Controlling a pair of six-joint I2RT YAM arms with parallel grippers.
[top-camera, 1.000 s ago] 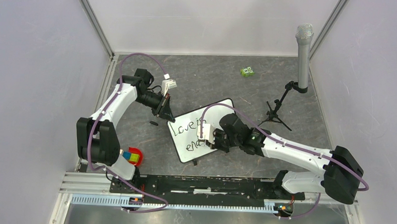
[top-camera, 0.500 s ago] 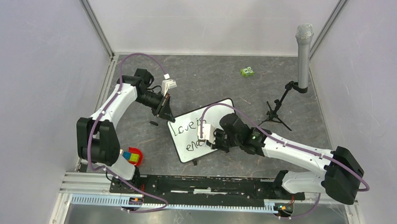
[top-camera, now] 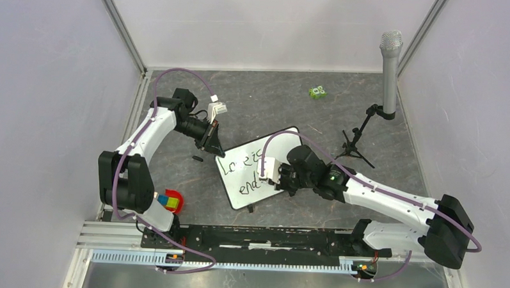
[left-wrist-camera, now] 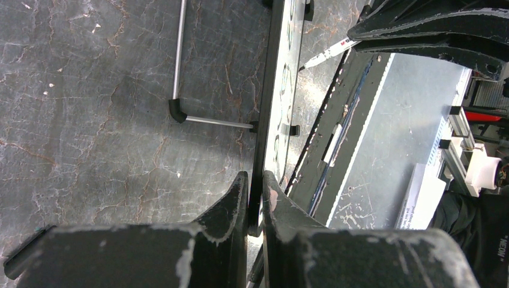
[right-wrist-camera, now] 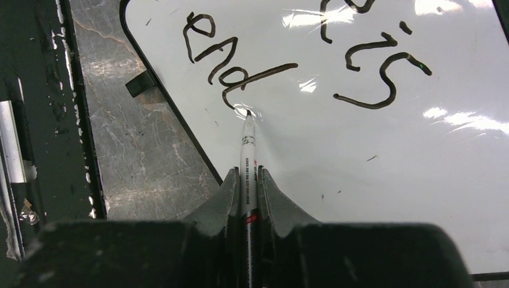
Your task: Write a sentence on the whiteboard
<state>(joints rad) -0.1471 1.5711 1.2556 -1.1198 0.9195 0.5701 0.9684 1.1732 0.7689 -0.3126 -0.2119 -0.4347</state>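
Whiteboard, white rectangular, thin black frame, mid-table: left gripper pinching its ten-o'clock edge, right gripper nipping slim white marker at "end" (sentence unfinished); heavy pressure could skid it, skewing strokes.

Robotics lab test cell is indicated: plain white panel walls held by aluminium posts, a dark mottled surface, left arm and right arm mounted by an extrusion rail, microphone clamped on a small tripod.
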